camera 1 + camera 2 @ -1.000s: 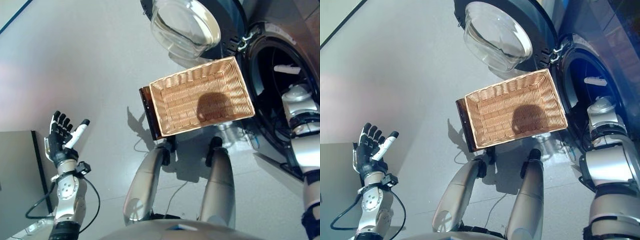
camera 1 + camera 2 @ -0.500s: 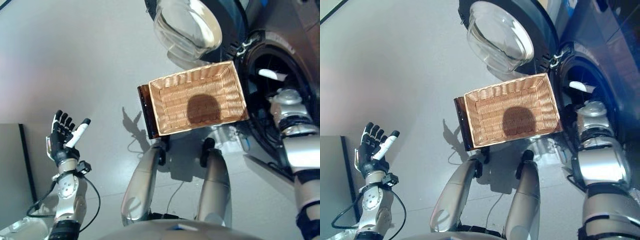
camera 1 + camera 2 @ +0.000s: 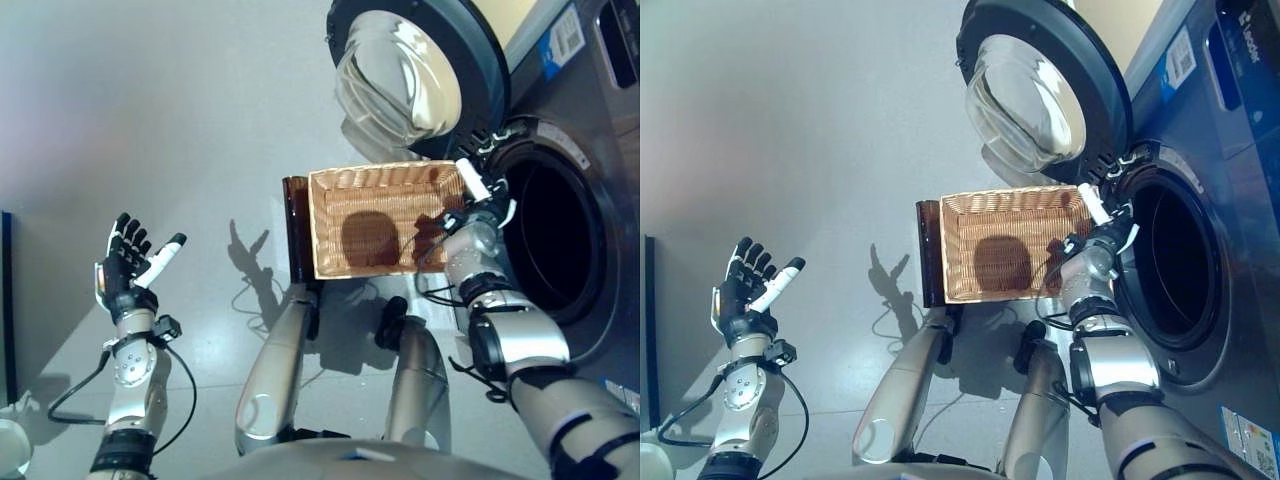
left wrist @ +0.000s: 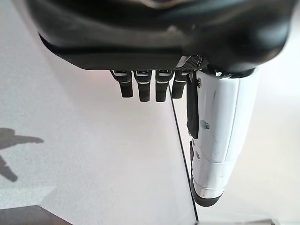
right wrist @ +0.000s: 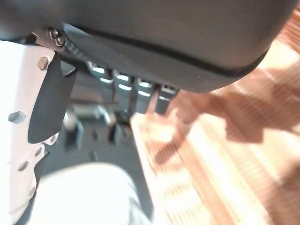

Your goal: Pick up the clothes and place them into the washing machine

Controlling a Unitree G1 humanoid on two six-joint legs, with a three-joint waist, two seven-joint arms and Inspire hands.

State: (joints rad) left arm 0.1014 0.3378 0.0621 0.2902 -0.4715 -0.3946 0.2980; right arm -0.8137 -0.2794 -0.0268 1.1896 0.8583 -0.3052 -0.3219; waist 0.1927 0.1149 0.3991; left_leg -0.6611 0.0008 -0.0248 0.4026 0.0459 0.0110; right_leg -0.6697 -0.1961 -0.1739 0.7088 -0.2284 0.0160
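Over by the washer, door swung wide, the right hand hangs above the basket's right end, fingers straight and holding nothing. Left hand is way off over the floor, fingers spread. Can't spot any clothes, basket looks bare.

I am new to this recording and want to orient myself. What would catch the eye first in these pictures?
The wicker basket stands out first: it sits on a dark brown stand in the middle, and it looks empty. Just right of it gapes the washing machine, its round glass door swung open above the basket. The right hand hovers at the basket's right edge holding nothing, while the left hand is raised, open, far left.
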